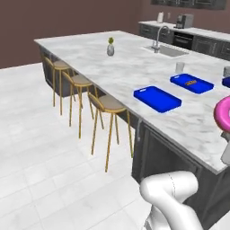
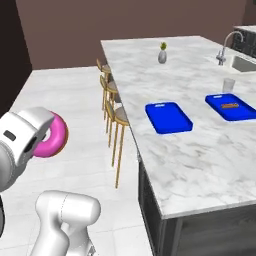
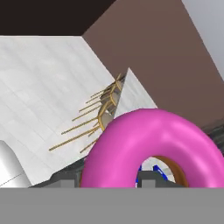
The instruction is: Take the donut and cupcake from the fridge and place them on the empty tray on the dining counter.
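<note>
Now, reading left to right in the right base view: the end effector (image 2: 42,137) at nine o'clock is clamped on the pink donut (image 2: 54,136), held in the air beside the marble tabletop (image 2: 200,155); the empty blue tray (image 2: 168,117) lies on it toward two o'clock, well apart.

base views share dining counter (image 1: 134,67), hand view close

Pink frosted donut (image 2: 54,136) held upright off the floor, empty blue tray (image 2: 168,117) flat on white marble dining counter (image 2: 200,155)
</note>
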Robot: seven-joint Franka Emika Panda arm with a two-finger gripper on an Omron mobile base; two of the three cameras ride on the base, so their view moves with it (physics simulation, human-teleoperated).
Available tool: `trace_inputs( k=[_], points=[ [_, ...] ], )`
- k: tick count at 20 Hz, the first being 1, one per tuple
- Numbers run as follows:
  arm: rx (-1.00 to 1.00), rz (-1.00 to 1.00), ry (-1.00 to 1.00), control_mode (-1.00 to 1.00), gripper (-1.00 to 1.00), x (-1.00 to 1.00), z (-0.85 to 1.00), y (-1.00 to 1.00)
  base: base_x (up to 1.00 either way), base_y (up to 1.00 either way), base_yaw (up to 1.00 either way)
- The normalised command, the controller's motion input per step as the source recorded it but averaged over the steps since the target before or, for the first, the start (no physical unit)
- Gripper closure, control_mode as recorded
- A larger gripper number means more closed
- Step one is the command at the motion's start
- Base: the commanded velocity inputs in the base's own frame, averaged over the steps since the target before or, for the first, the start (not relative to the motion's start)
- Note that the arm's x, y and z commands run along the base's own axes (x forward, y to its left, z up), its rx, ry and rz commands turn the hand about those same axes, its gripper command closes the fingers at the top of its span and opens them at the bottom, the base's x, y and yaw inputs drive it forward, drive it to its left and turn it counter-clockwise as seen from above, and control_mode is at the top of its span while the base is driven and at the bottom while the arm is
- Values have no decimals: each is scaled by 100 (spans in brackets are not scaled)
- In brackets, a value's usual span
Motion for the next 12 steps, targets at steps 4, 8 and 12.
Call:
trace_inputs(
  k=[4,8,12],
  points=[
    [0,0,0,100,100,0,0,0,55,49,-54],
    [0,0,0,100,100,0,0,0,56,52,-54],
    [0,0,0,100,100,0,0,0,59,60,-54]
  ],
)
